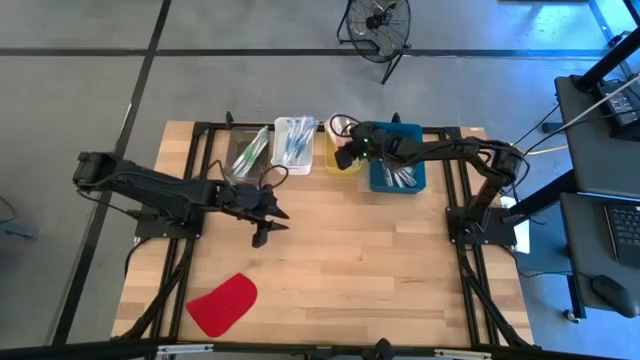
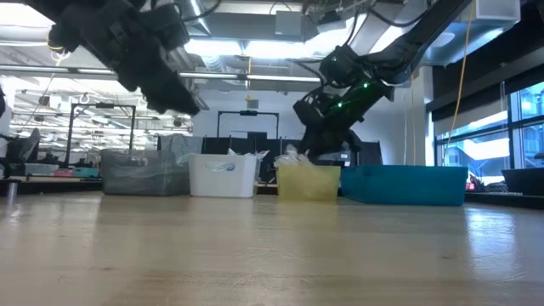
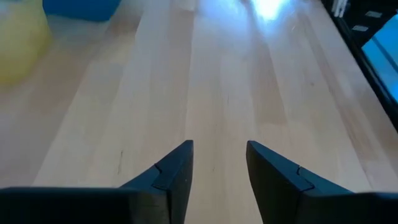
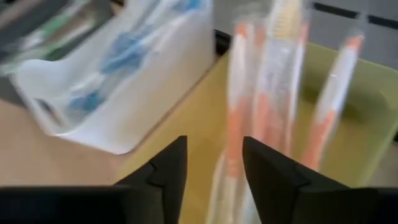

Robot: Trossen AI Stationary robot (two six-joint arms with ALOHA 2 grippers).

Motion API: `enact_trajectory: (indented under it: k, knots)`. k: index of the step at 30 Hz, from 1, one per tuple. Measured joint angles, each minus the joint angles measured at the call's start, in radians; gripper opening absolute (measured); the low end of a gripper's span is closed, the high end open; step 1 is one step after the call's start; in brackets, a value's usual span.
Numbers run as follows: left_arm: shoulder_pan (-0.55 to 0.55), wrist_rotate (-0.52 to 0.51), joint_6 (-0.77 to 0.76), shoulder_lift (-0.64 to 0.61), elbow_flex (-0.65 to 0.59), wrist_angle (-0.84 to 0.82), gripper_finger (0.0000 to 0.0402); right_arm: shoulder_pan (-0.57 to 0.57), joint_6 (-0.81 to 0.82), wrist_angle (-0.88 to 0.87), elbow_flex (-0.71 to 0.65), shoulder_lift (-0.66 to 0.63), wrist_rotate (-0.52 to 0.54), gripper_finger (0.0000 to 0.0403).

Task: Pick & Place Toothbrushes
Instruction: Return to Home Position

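Note:
Wrapped toothbrushes lie sorted in bins at the table's far edge: green ones in the grey bin (image 1: pixel 250 152), blue ones in the white bin (image 1: pixel 293 143), and orange ones (image 4: pixel 236 124) leaning upright in the yellow bin (image 1: pixel 331 165). More toothbrushes lie in the blue bin (image 1: pixel 398 178). My right gripper (image 1: pixel 347 156) is open and hangs over the yellow bin. In the right wrist view its fingers (image 4: pixel 166 177) stand on either side of an orange toothbrush; whether they touch it I cannot tell. My left gripper (image 1: pixel 268 228) is open above bare wood near the table's middle.
A flat red piece (image 1: pixel 222 303) lies near the table's near left corner. The four bins stand close together in a row (image 2: pixel 223 174) along the far edge. Bare wood (image 3: pixel 224 74) stretches under and beyond my left gripper. A fan (image 1: pixel 378 25) stands on the floor past the table.

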Motion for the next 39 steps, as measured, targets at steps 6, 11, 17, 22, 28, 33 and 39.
enact_trajectory:
  k: [6, 11, 17, 22, 28, 33, 39]
  knots:
    - [0.000, -0.010, 0.060, -0.109, 0.000, -0.065, 0.0135, -0.003, -0.051, -0.023, 0.000, -0.062, -0.115, 0.0179]
    - [0.000, -0.063, 0.070, -0.194, 0.000, -0.127, 0.0119, 0.012, -0.145, -0.086, 0.000, -0.132, -0.160, 0.0190]
    - [0.001, -0.139, 0.077, -0.286, -0.032, -0.158, 0.0089, 0.072, -0.214, -0.137, 0.000, -0.225, -0.167, 0.0189]
    - [0.001, -0.139, 0.050, -0.385, -0.120, -0.125, 0.0058, 0.131, -0.263, -0.178, 0.000, -0.290, -0.167, 0.0175]
    - [0.001, -0.139, 0.035, -0.523, -0.210, -0.086, 0.0011, 0.196, -0.279, -0.249, 0.000, -0.346, -0.131, 0.0155]
    - [0.001, -0.138, 0.042, -0.642, -0.271, -0.080, 0.0003, 0.244, -0.280, -0.312, -0.026, -0.383, -0.061, 0.0139]
    - [0.001, -0.138, 0.048, -0.760, -0.341, -0.070, 0.0003, 0.265, -0.217, -0.259, -0.175, -0.479, -0.058, 0.0119]
